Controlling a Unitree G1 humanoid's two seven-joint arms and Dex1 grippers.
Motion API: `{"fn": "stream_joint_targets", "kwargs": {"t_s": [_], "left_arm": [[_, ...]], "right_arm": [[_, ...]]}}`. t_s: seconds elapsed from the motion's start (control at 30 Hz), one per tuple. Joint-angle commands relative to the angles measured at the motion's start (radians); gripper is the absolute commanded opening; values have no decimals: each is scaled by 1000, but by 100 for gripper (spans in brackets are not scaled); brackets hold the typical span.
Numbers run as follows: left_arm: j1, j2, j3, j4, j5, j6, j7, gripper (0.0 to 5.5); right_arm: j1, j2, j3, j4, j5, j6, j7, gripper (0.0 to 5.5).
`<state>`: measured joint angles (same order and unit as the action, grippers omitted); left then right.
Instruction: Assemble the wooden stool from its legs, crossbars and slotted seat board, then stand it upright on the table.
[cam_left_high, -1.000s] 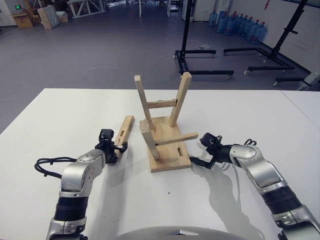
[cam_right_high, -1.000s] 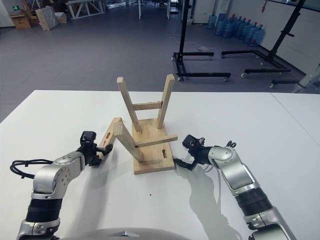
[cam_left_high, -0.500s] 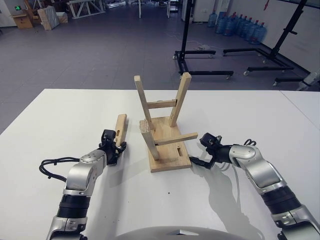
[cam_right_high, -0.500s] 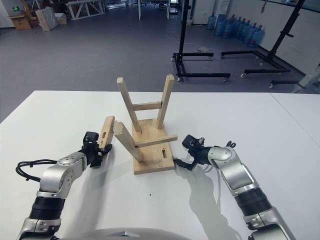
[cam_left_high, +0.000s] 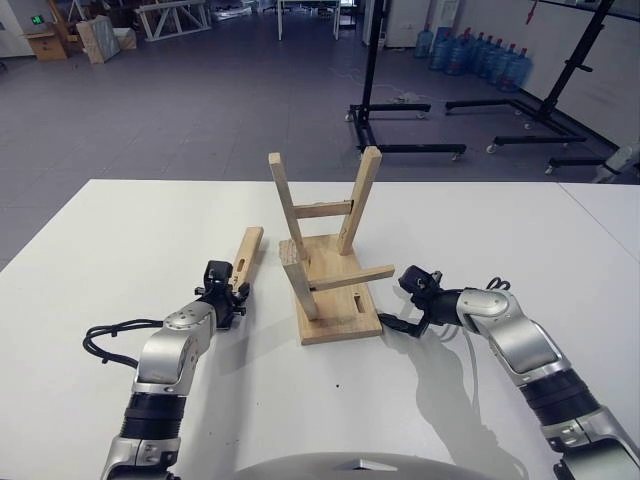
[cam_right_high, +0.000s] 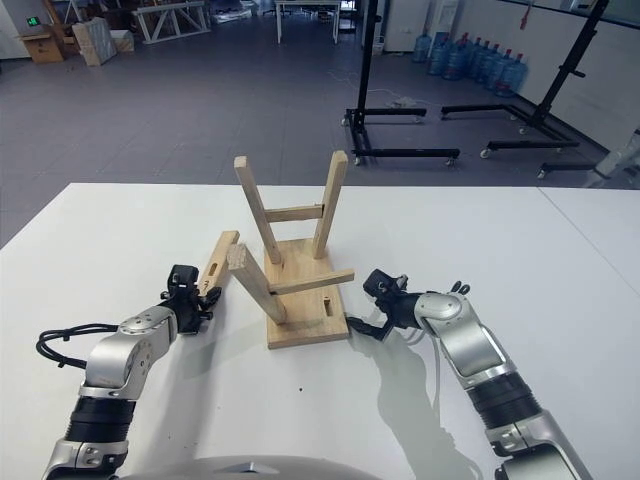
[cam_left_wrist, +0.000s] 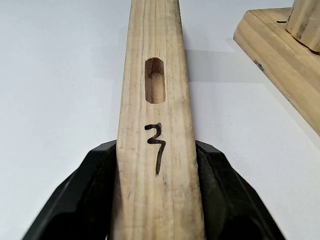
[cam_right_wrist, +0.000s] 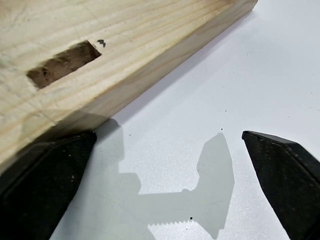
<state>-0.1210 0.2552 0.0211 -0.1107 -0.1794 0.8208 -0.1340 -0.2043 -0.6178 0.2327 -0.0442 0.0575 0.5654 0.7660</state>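
Near the middle of the white table (cam_left_high: 120, 230), the part-built stool (cam_left_high: 325, 230) is seen upside down on its slotted seat board (cam_left_high: 345, 322). Three legs are already seated. The two far ones are tied by a crossbar, and a second crossbar (cam_left_high: 350, 278) runs from the near left leg toward the right edge with its far end free.

Just left of the board, the loose leg (cam_left_high: 245, 258) is held at its near end by the left gripper (cam_left_high: 226, 296), with the fingers (cam_left_wrist: 95, 185) closed against both of its sides. Its long axis runs from the gripper toward the far edge, and its tip leans slightly toward the stool. A mortise (cam_left_wrist: 154, 80) faces up. Whether the far end touches the table cannot be told.

Over the last second the leg's tip was swung toward the left edge and then brought back, while the left arm was edged to the right. The stool and the right gripper (cam_left_high: 402, 300) were left as they were. The grip is judged to be under adjustment, with the fourth leg not yet carried over.

The right gripper is held with fingers spread wide at the board's near right corner, grasping nothing. Beside it, the empty slot (cam_right_wrist: 62, 62) is left waiting.
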Motion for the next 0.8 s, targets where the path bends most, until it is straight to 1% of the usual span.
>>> {"fn": "stream_joint_targets", "kwargs": {"t_s": [0.03,0.07,0.13,0.2,0.23,0.3,0.37,0.43,0.5,0.63,0.8], "left_arm": [[-3,130,78,-57,33,54,-15,206],[-17,170,107,-83,31,49,-32,206],[-85,271,220,-142,-40,-1,-131,206],[-180,297,339,-193,-197,-23,-249,206],[-227,299,374,-218,-291,-22,-313,206],[-301,303,405,-251,-445,-7,-412,205],[-378,286,407,-266,-607,33,-479,205],[-471,240,398,-241,-788,79,-505,205],[-528,206,377,-193,-879,95,-524,205],[-593,177,323,-92,-955,108,-552,205],[-589,184,228,-46,-910,87,-605,205]], "right_arm": [[-12,-2,-45,38,7,-5,-17,540],[-19,-1,-66,60,11,-9,-28,540],[-81,0,-159,179,31,-19,-75,540],[-177,-2,-275,312,84,-19,-114,540],[-252,5,-353,364,149,11,-119,540],[-400,26,-485,425,291,101,-111,540],[-547,68,-583,412,472,258,-92,540],[-669,147,-655,325,702,424,-83,540],[-743,211,-690,264,852,507,-92,540],[-766,269,-708,233,990,594,-159,540],[-736,323,-752,167,1174,668,-251,540]]}}
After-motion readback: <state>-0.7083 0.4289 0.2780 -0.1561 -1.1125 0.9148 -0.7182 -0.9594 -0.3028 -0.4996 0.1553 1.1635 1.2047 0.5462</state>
